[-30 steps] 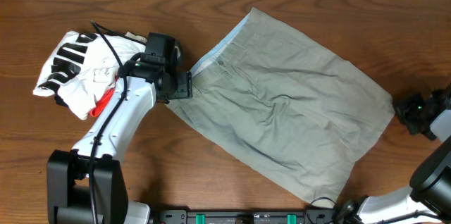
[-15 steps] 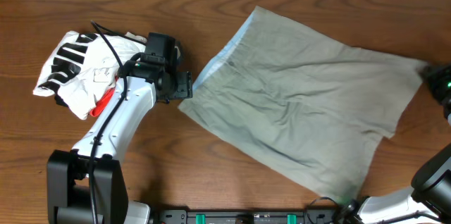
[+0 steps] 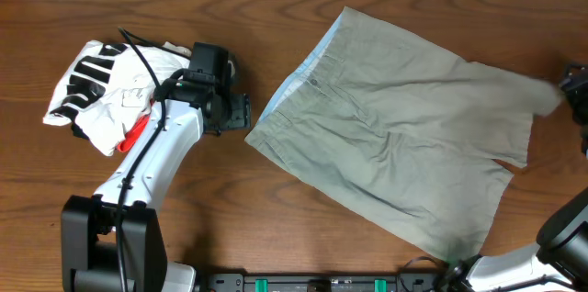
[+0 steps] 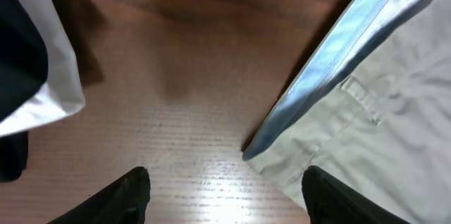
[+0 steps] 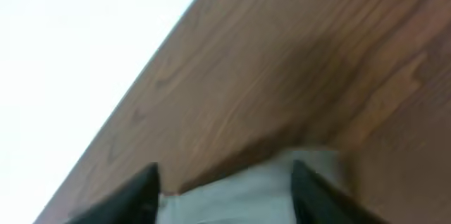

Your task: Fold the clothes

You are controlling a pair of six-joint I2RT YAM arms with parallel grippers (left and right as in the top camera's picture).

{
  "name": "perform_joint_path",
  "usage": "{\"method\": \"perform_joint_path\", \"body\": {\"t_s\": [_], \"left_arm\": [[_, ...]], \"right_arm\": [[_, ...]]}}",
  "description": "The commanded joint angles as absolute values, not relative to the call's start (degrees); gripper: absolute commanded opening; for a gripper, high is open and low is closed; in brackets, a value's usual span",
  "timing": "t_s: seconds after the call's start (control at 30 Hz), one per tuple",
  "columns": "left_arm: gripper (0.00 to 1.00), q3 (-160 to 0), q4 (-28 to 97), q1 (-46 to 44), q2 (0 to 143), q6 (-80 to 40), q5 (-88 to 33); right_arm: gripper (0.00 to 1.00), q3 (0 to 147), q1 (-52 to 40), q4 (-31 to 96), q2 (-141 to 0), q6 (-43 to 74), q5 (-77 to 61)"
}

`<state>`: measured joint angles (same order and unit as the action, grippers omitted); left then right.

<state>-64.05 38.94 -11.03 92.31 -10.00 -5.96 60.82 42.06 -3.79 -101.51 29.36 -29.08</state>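
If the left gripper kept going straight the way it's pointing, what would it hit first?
Most likely the table: the open left gripper points mostly down at bare table, near the shorts' waistband corner. Height above the table is unclear.

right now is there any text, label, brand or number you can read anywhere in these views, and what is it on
No legible text in any view.
White garment pile: black block shapes that may be lettering, too folded and small to read.
Shorts: no label or tag shows; the button at the waistband is too small to show any marking.
Left gripper and right gripper: no markings visible.
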Motion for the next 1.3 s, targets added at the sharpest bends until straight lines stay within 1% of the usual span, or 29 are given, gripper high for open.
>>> {"method": "perform_joint_path", "body": {"t_s": [0.0,0.1,0.2,0.37,0.5,0.6,0.7,0.87,0.9,0.93,1.0,1.03,1.07,1.2,1.27], "left_arm": [[0.76,-64.4,40.4,-11.0,92.3,-10.0,-5.4],[0.80,-64.4,42.3,-11.0,92.3,-9.9,-5.4],[0.82,-64.3,42.9,-11.1,92.5,-8.1,-6.5],[0.83,-64.1,41.5,-11.1,92.6,-2.3,-11.5],[0.83,-63.9,40.0,-11.5,94.2,5.7,-19.2],[0.83,-63.9,39.9,-12.3,97.4,7.1,-20.1],[0.83,-63.9,39.6,-13.3,101.6,9.1,-20.6],[0.82,-63.9,38.5,-14.2,106.8,10.0,-20.5],[0.74,-63.9,38.5,-14.2,107.3,10.0,-20.4],[0.64,-63.9,38.7,-14.2,107.8,10.0,-20.3],[0.31,-63.9,40.2,-14.2,108.0,10.0,-20.2],[0.13,-63.9,41.3,-14.2,108.0,9.4,-19.5],[0.06,-63.9,42.3,-14.2,108.0,7.5,-17.9],[0.06,-63.9,48.2,-14.1,108.0,-7.8,-6.2],[0.06,-63.9,52.9,-13.8,108.0,-14.7,-2.9]], "right_arm": [[0.66,61.6,42.9,0.1,-100.8,30.9,-33.8],[0.67,61.6,43.0,7.1,-100.8,30.8,-39.2],[0.64,61.6,42.9,13.8,-100.8,30.7,-43.9],[0.62,61.6,42.6,24.0,-100.6,23.9,-46.8],[0.63,61.6,42.5,29.7,-100.6,18.9,-47.1],[0.63,61.6,42.5,30.9,-100.0,15.6,-50.5],[0.63,61.6,42.5,29.1,-98.0,12.6,-57.2],[0.62,61.6,42.3,26.4,-91.5,12.8,-61.9],[0.62,61.6,42.2,26.4,-90.1,12.9,-61.9],[0.62,61.6,41.8,26.4,-88.5,13.1,-61.9],[0.62,61.6,41.1,26.3,-85.6,13.0,-61.5],[0.62,61.6,40.7,26.4,-84.2,13.1,-60.8],[0.62,61.6,40.2,26.4,-82.9,13.2,-60.2],[0.61,61.6,37.3,26.8,-79.3,14.0,-57.0],[0.61,61.6,35.4,27.8,-78.7,15.0,-55.2]]}}
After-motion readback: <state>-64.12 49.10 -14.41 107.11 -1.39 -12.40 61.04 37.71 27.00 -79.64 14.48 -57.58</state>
